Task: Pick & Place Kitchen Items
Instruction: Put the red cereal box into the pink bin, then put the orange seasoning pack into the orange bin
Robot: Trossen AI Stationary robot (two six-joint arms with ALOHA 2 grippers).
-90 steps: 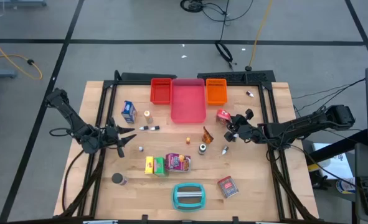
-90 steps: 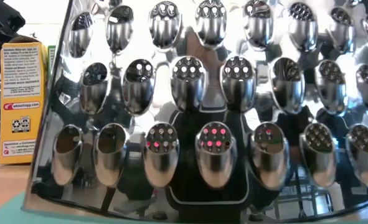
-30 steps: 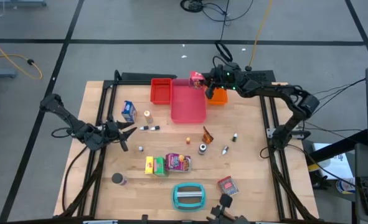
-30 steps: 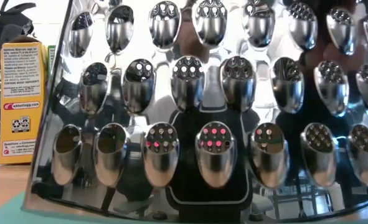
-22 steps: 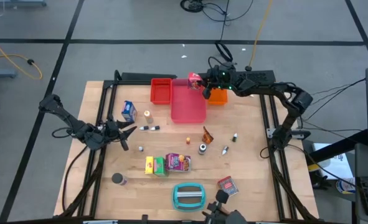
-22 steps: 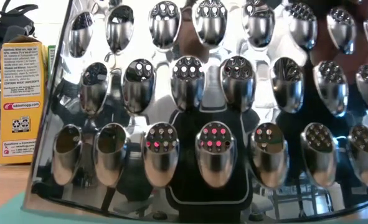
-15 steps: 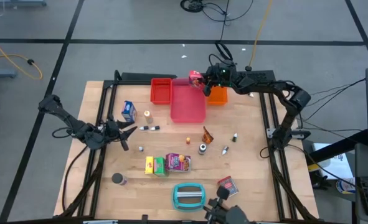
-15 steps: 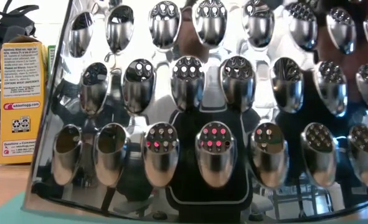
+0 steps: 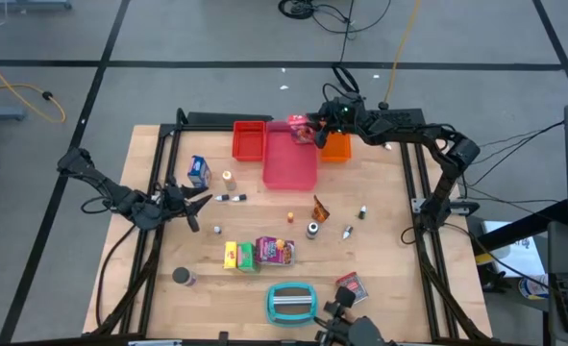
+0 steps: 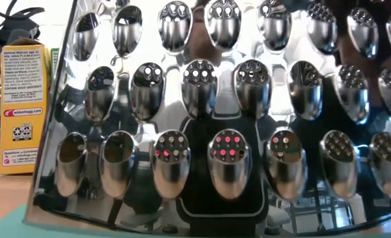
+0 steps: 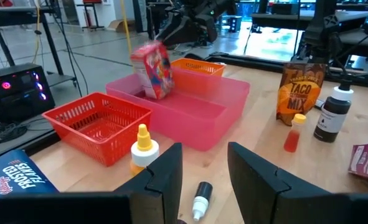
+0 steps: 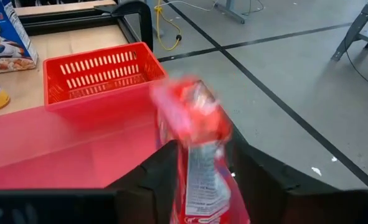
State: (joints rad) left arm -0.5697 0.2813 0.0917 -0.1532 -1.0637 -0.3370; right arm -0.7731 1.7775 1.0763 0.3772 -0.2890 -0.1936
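Observation:
A red-white box (image 12: 193,124) shows blurred and tilted between the fingers of my right gripper (image 12: 201,148), at the far edge of the pink tray (image 9: 290,163). It shows there in the high view too (image 9: 299,127), and my right gripper (image 9: 314,132) reaches in from the right. At the table's left side my left gripper (image 9: 195,210) stands open with nothing between its fingers (image 11: 203,152). Other kitchen items lie on the table: a blue-white box (image 9: 199,171), yellow and green boxes (image 9: 237,255), a purple packet (image 9: 276,250) and a dark can (image 9: 181,277). My right gripper's fingers stand on either side of the lower part (image 12: 203,183) of the red-white box, coming nearly level from the table's right. The box is blurred and leans over, its lower end inside the pink tray. I cannot tell whether the fingers touch it.
A red tray (image 9: 248,140) and an orange tray (image 9: 334,146) flank the pink one at the far edge. Small bottles, a taco mix packet (image 9: 320,208) and another red-white box (image 9: 351,286) are scattered mid-table. A shiny grater (image 10: 215,119) beside a yellow box (image 10: 23,99) blocks the low view.
My right gripper has gone well toward the table's far side and a little up, over the pink tray's far edge, then kept still. The red-white box has been carried from the table's right side to the tray.

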